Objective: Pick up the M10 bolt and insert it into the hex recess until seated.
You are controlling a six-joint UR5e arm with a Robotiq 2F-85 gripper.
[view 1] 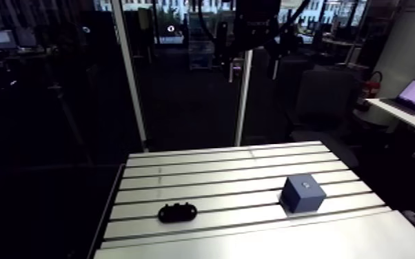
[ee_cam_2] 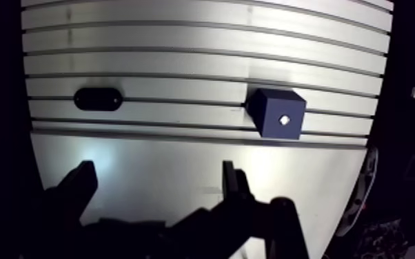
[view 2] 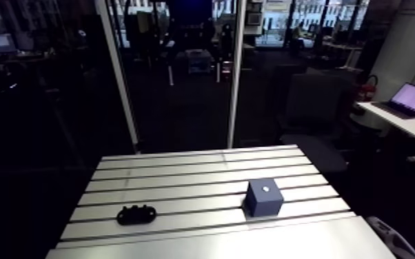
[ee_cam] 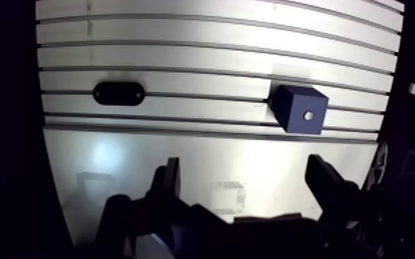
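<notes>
A dark blue cube (ee_cam: 298, 108) stands on the slotted table (view 1: 217, 172), right of the middle. A small bright spot (ee_cam: 308, 116) marks its top face; whether that is a bolt head or a recess I cannot tell. A black oval part (ee_cam: 118, 93) lies flat on the table to the left, well apart from the cube. My gripper (ee_cam: 245, 165) hangs high over the smooth front strip of the table, open, with nothing between its fingers. Both objects lie ahead of it, the cube ahead of one finger (ee_cam: 324, 175) and the oval part beyond the other.
A smooth plate (ee_cam: 183, 158) forms the table's front strip below the gripper, with faint square marks on it. Several slots run across the table behind it. The table ends in dark drops on the left, right and far sides.
</notes>
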